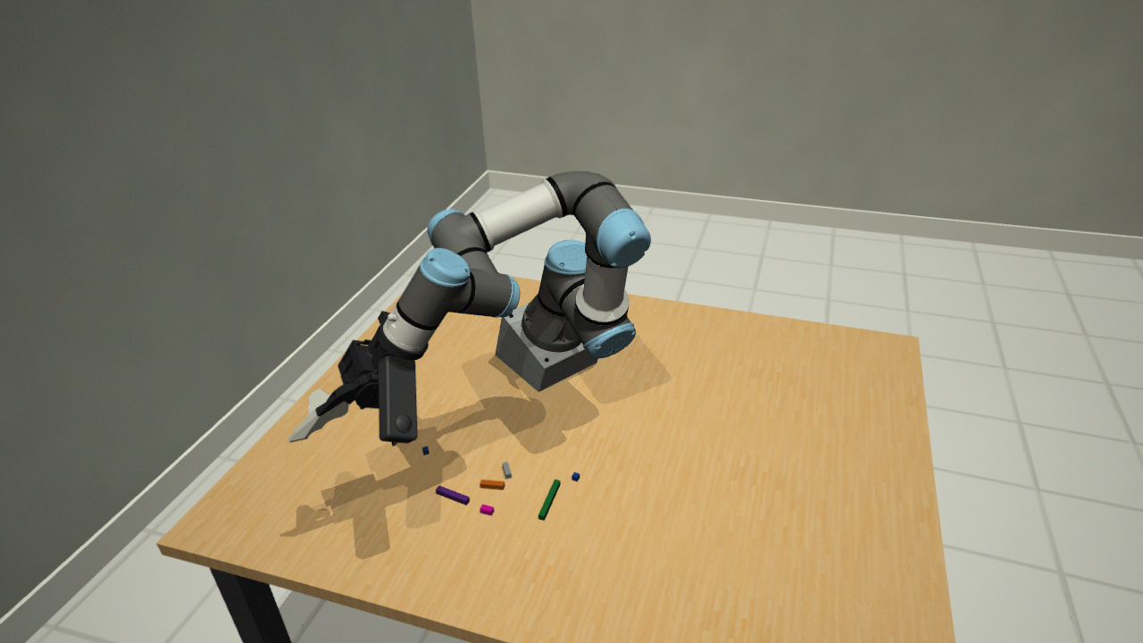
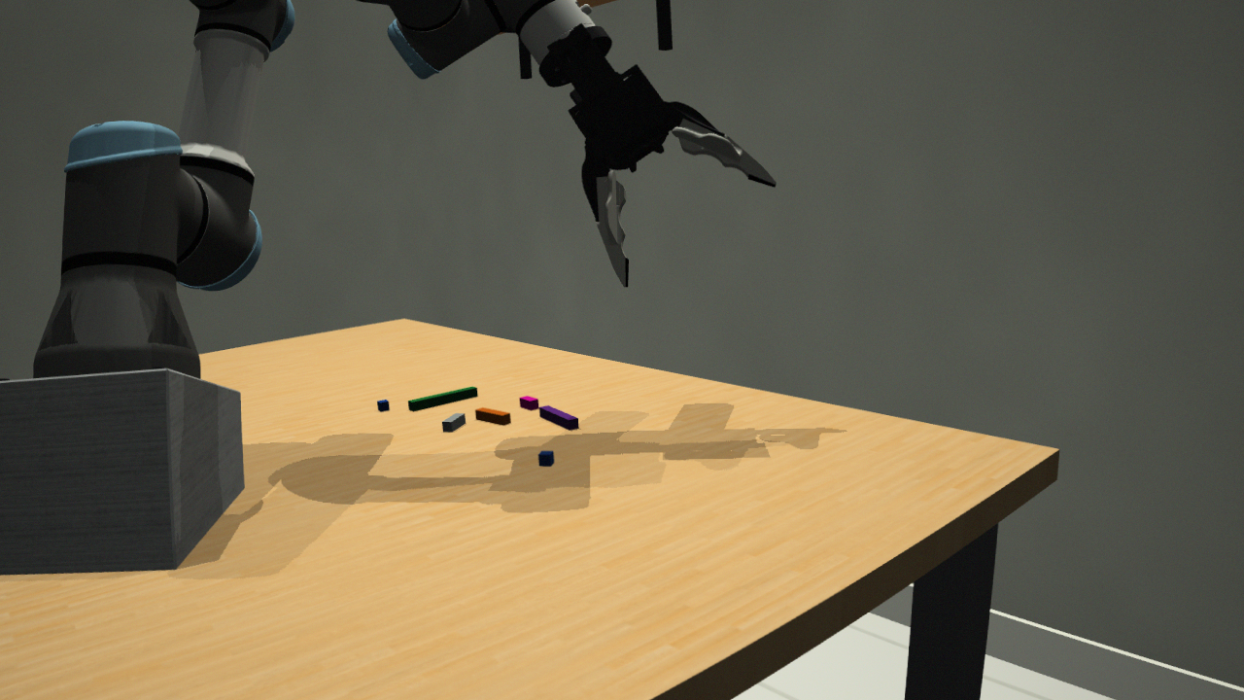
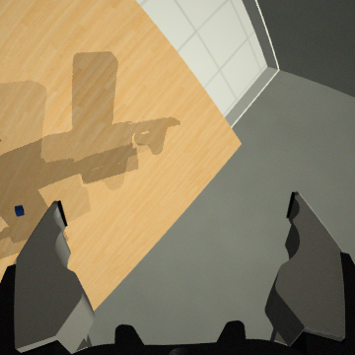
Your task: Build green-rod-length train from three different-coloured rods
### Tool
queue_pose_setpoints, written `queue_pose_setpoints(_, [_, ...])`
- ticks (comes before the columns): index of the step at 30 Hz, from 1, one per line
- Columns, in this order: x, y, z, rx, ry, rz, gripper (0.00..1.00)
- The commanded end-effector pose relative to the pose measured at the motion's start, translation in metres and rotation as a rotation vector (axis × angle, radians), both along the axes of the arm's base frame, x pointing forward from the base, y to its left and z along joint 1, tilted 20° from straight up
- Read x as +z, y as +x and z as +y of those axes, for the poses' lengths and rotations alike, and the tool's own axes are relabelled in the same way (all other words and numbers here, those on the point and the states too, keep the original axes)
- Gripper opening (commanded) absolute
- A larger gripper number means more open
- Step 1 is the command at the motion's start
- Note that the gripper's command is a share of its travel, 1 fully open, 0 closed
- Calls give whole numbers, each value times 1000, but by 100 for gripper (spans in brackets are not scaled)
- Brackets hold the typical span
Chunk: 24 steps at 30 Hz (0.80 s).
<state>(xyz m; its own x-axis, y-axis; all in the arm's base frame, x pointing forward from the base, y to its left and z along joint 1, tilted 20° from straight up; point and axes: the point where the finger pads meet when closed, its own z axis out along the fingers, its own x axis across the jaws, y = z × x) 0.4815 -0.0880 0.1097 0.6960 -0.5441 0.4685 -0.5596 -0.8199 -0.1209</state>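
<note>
Grey walls and a pale tiled floor surround the wooden surface (image 1: 719,447) on which the arm's base is bolted. The claw (image 2: 687,222) hangs high above the surface near its edge, jaws spread wide with nothing between them, tilted down toward the wood.

Nothing has been assembled yet. The green rod (image 1: 548,498) lies flat by itself, and the candidates are scattered close by: a purple rod (image 1: 452,495), an orange rod (image 1: 491,483), a grey rod (image 1: 505,469), a magenta rod (image 1: 486,509), one blue cube (image 1: 574,476) just beyond the green rod's far end, and a second blue cube (image 1: 425,451) apart from the cluster, nearest the claw. No two of them lie end to end.

Judging by this, the task is at its opening step, the approach to a first pick. Blue, grey and orange would add up to the green length. The next move calls for bringing the claw down and inward over one chosen rod, jaws across its narrow width.

In the wrist view only the near blue cube shows, by the left finger (image 3: 46,276); the other rods lie well apart from the claw.
</note>
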Motion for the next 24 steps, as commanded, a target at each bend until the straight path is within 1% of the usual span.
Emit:
queue_pose_setpoints(1, [-15,-25,22,-86,134,45,100])
queue_pose_setpoints(3, [-15,-25,22,-86,134,45,100])
queue_pose_setpoints(4, [-21,-35,32,-125,186,67,100])
queue_pose_setpoints(5, [-23,-39,36,-141,207,76,100])
queue_pose_setpoints(18, [-49,-91,87,-357,450,201,100])
queue_pose_setpoints(20, [-49,-91,87,-357,450,201,100])
queue_pose_setpoints(22, [-54,-105,101,-421,513,240,100])
queue_pose_setpoints(24, [-57,-113,109,-454,543,260,100])
